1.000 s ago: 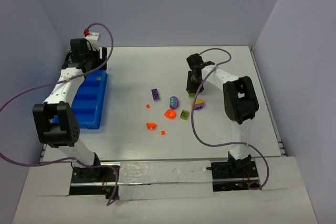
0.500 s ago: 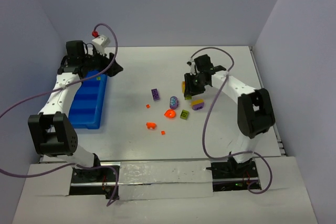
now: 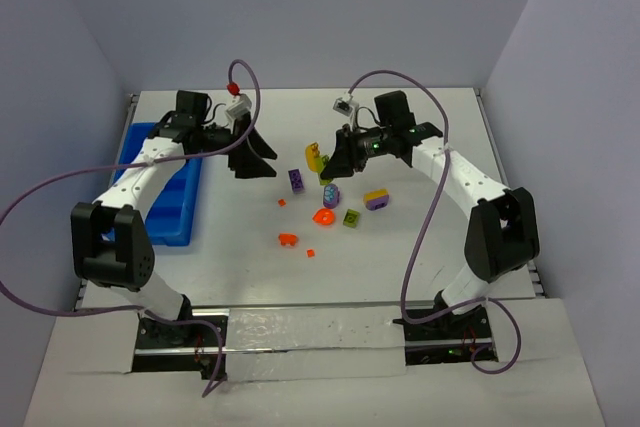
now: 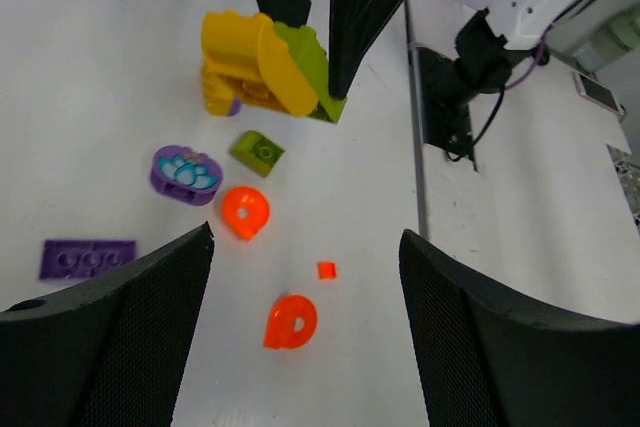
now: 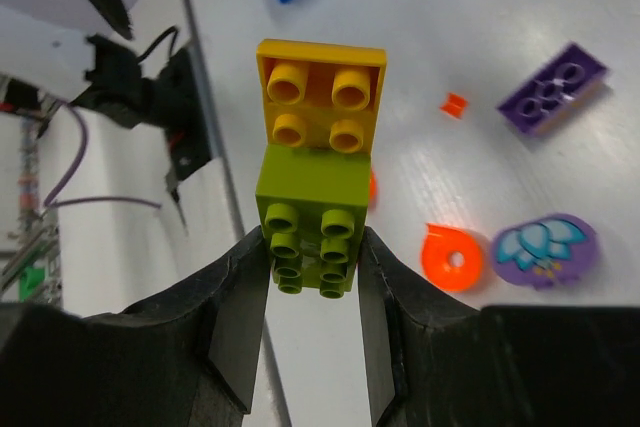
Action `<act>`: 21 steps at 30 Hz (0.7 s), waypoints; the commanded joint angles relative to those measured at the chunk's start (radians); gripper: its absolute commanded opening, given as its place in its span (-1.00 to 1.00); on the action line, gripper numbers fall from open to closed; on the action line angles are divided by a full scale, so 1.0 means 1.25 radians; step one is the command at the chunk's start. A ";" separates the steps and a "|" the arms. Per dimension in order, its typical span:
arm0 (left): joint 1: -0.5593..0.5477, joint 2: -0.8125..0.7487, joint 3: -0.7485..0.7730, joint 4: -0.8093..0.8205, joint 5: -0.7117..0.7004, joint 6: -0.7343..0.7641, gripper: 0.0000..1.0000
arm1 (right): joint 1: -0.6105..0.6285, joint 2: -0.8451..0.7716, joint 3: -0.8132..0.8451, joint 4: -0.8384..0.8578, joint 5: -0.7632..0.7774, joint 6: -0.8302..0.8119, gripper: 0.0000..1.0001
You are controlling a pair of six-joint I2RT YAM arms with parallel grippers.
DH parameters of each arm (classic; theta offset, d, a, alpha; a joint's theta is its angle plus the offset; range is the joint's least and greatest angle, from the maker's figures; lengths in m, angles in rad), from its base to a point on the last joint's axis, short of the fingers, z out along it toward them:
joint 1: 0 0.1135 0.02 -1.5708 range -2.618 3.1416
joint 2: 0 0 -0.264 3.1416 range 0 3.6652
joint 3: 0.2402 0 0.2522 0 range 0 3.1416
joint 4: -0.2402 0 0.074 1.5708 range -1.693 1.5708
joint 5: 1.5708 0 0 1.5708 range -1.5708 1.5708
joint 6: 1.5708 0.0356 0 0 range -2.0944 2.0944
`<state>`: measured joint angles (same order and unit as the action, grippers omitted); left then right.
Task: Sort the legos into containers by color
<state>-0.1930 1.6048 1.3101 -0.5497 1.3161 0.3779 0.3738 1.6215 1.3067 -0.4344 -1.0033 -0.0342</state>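
My right gripper is shut on the olive-green end of a two-tone yellow and olive-green brick and holds it above the table; the right wrist view shows the brick between my fingers. My left gripper is open and empty, just left of the loose legos. In the left wrist view its fingers frame an orange piece and a tiny orange bit, with the held brick beyond. The blue tray lies at the far left.
On the table lie a purple plate, a purple oval piece, an orange ring, a small olive brick, a purple-and-yellow brick, an orange piece and tiny orange bits. Walls enclose the table.
My right gripper has lifted the yellow-green brick and carried it left. My left arm has swung from over the blue tray rightward to the middle, its gripper open.
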 commanded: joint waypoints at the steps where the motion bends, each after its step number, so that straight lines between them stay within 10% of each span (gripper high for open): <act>1: -0.033 0.005 -0.003 0.030 0.082 -0.004 0.63 | 0.033 -0.018 0.008 0.022 -0.142 -0.020 -1.00; 10: -0.096 0.001 -0.036 0.200 0.056 -0.149 0.57 | 0.077 -0.032 -0.001 -0.020 -0.159 -0.048 -1.00; 21: -0.124 0.018 -0.020 0.175 0.093 -0.143 -0.06 | 0.084 -0.029 -0.011 -0.024 -0.135 -0.061 -1.00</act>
<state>-0.3306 1.6098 1.2583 -0.3446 1.3881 0.1957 0.4717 1.6215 1.3006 -0.4666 -1.1661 -0.0931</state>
